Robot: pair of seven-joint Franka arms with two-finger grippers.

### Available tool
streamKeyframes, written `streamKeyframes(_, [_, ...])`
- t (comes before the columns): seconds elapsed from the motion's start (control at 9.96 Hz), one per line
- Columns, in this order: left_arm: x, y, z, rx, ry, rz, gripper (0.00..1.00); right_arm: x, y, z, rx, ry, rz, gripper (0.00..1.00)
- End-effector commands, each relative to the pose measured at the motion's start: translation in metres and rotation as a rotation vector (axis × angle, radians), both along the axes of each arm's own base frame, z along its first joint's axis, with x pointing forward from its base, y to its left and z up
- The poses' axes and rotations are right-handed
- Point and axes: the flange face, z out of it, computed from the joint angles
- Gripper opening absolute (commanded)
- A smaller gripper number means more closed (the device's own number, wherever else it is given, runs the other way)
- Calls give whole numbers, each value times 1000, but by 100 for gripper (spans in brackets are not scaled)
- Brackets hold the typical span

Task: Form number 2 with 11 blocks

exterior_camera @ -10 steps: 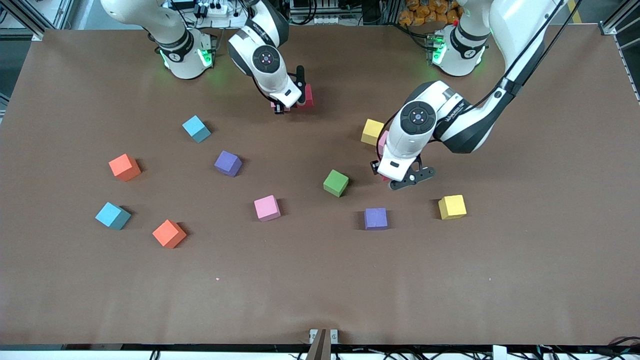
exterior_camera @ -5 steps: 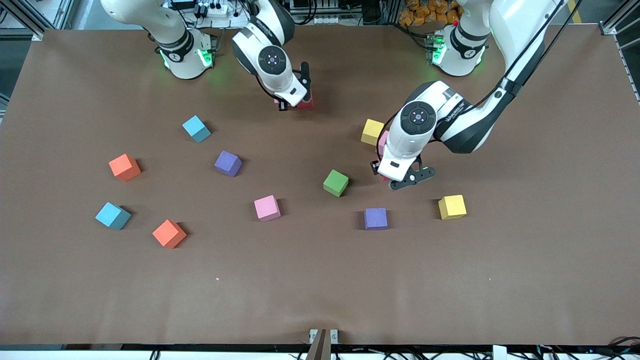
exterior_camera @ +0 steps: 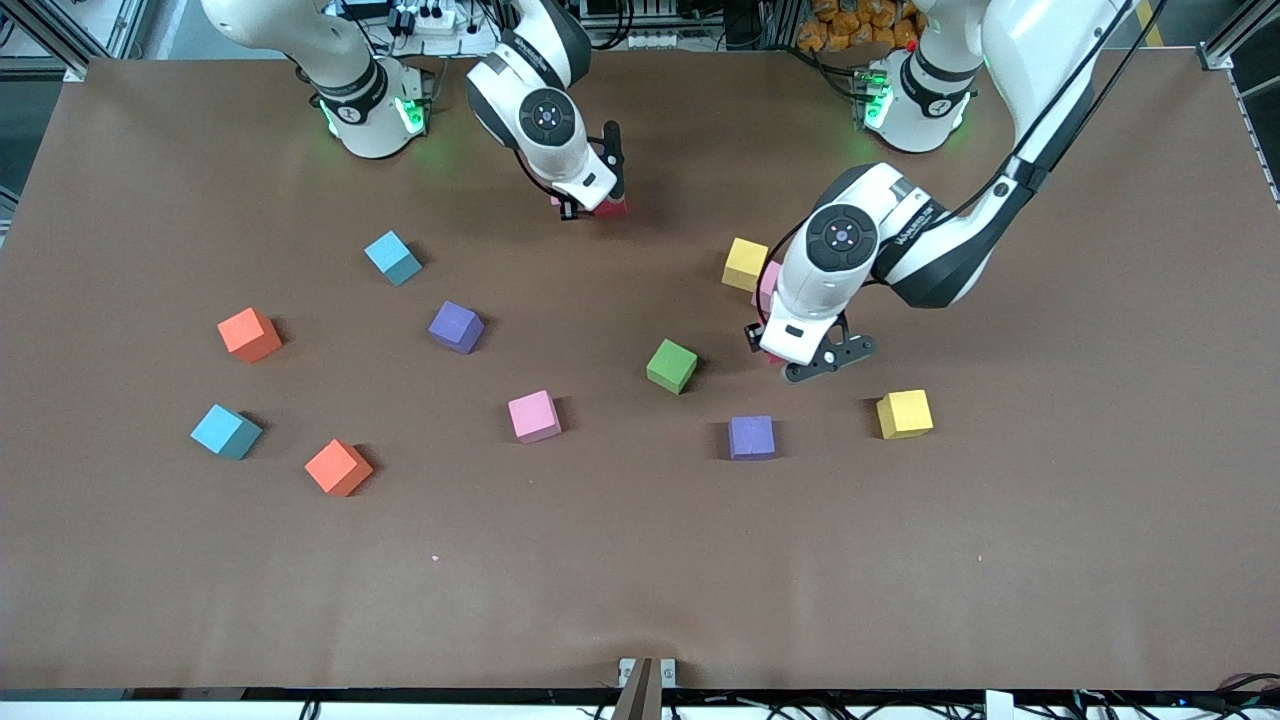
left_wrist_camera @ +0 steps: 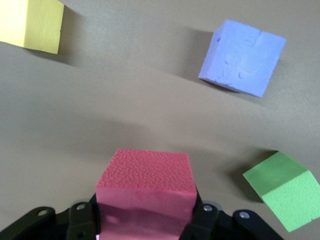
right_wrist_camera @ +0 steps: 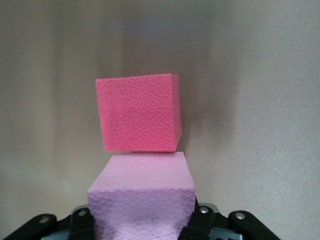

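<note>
Brown table (exterior_camera: 640, 560), loose blocks scattered across mid frame: orange (exterior_camera: 249, 334), light blue (exterior_camera: 226, 431), purple (exterior_camera: 751, 437), green (exterior_camera: 671, 366), yellow (exterior_camera: 905, 413) among them. No number 2 formed.

Left gripper (exterior_camera: 800, 362), centre-right of frame, clamped on a red block (left_wrist_camera: 145, 192).

Right gripper (exterior_camera: 590, 207), upper centre, clamped on a pale pink block (right_wrist_camera: 142, 197), touching a red cube (right_wrist_camera: 139, 113) on the table.

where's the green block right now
In the front view the green block sits on the table mid-table, nearer the camera than the yellow block, between the pink block and the left pincer.
</note>
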Motion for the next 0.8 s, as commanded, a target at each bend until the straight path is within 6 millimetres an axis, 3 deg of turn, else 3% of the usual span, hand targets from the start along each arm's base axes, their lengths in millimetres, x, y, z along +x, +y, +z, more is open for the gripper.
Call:
streamKeyframes(0.0, [9,32,14,18,33,80,0,-3,-1,3,21,8,4,50])
streamKeyframes(0.2, [27,61,29,12,51,151,0,-7,2,5,39,-17,13,53])
streamKeyframes(0.3, [30,66,27,8,55,168,0,-12,1,5,47,-32,20,54])
streamKeyframes(0.4, [35,74,28,8,54,177,0,-28,11,14,62,-51,50,54])
streamKeyframes(0.5, [35,75,29,7,52,181,0,-30,4,11,72,-73,42,54])
streamKeyframes(0.7, [28,59,32,-17,65,172,0,-31,-1,9,82,-90,39,56])
